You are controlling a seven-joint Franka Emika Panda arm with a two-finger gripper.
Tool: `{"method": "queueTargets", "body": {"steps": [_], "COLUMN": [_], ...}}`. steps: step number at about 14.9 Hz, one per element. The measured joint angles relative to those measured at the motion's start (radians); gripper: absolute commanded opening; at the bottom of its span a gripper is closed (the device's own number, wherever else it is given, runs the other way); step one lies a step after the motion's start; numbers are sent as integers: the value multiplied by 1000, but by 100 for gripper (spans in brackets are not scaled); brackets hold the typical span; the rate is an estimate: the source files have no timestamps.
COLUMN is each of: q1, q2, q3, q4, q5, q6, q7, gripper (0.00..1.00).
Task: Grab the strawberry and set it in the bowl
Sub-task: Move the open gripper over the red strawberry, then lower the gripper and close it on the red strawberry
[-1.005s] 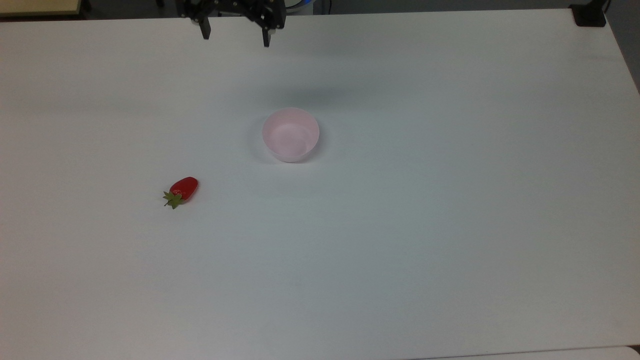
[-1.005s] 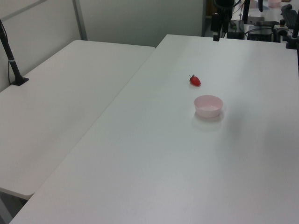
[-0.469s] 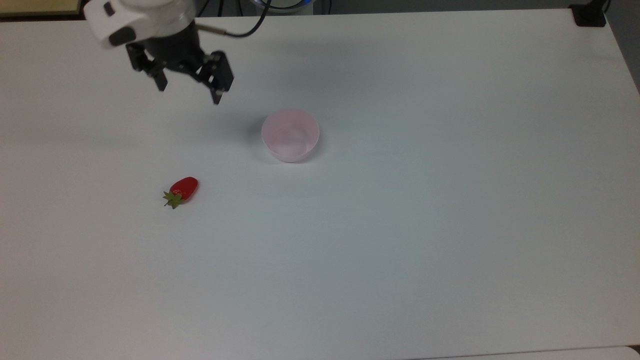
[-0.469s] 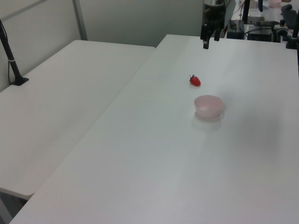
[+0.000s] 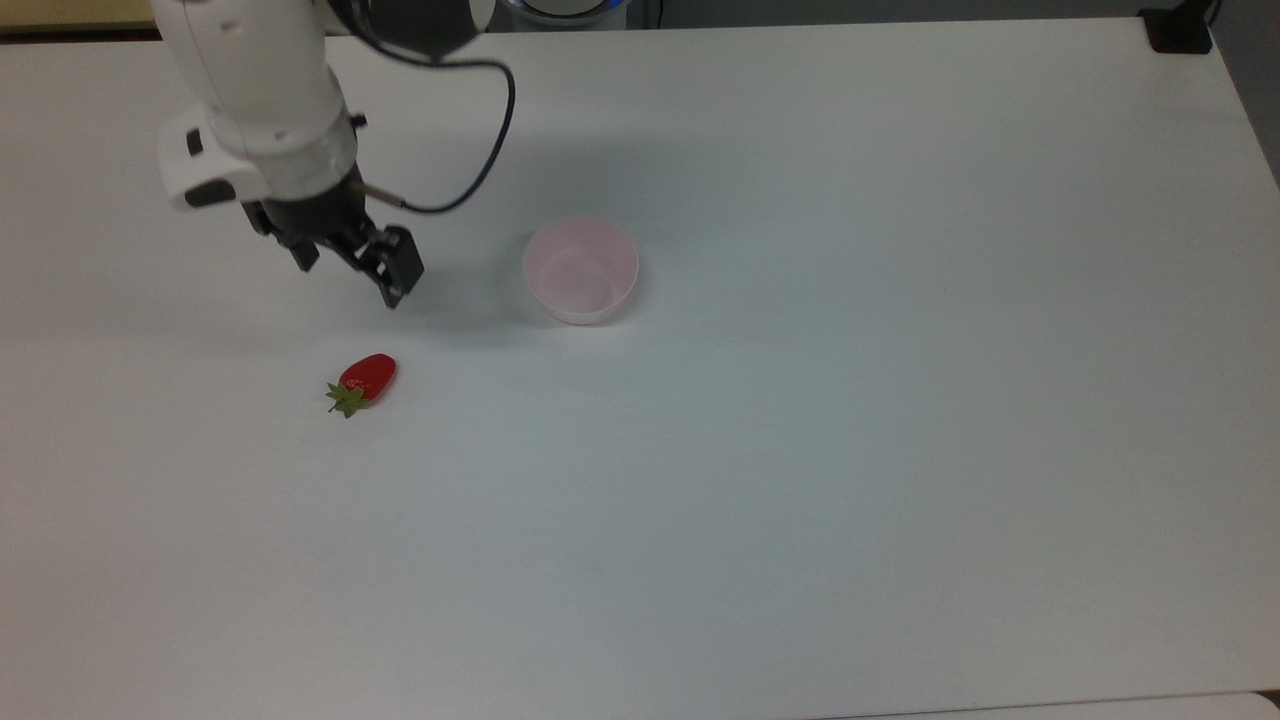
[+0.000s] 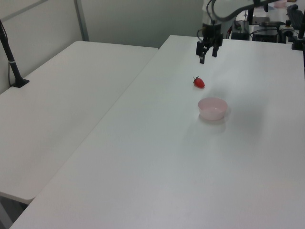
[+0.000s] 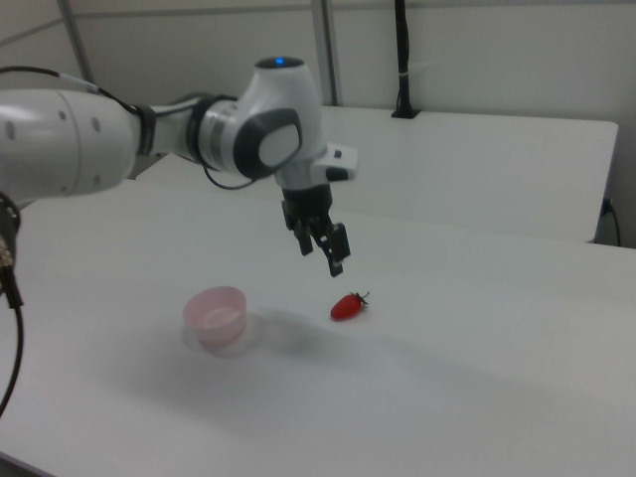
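Since the earlier frames the arm has swung out from the far edge of the bench and come down toward the strawberry, while the strawberry and the bowl lie where they were.

The hand (image 5: 350,277) (image 6: 205,56) (image 7: 320,256) now hangs in the air above the white bench (image 5: 800,480) (image 6: 157,157) (image 7: 477,378), touching nothing. In the top view it sits just above the strawberry and slightly to the top view's left of it, with a clear gap between them. Its two dark fingers (image 5: 398,275) point downward and stand spread apart, with nothing between them.

The strawberry (image 5: 365,380) (image 6: 198,82) (image 7: 347,306) lies on its side on the bench. It is small, red and glossy, and in the top view its green leafy cap points toward the lower left, away from the bowl.

The bowl (image 5: 581,270) (image 6: 212,108) (image 7: 217,314) is pale pink and round, standing upright on the bench with nothing inside. In the top view it is to the right of the strawberry and a little higher, well apart from it. In the right view the strawberry lies to the bowl's right, and the hand hangs above and between the two, closer to the strawberry.

A black cable (image 5: 480,150) loops from the arm's wrist, above the bench beside the bowl.
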Motion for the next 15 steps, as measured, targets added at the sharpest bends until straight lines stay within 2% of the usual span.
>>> {"method": "queueTargets", "body": {"steps": [6, 9, 15], "q1": [-1, -2, -2], "q2": [120, 155, 193], "q3": [0, 0, 0], "q4": [2, 4, 6], "q5": [-7, -21, -34], "q6": [147, 191, 226], "q7": [94, 110, 116], "gripper": [83, 71, 68]}}
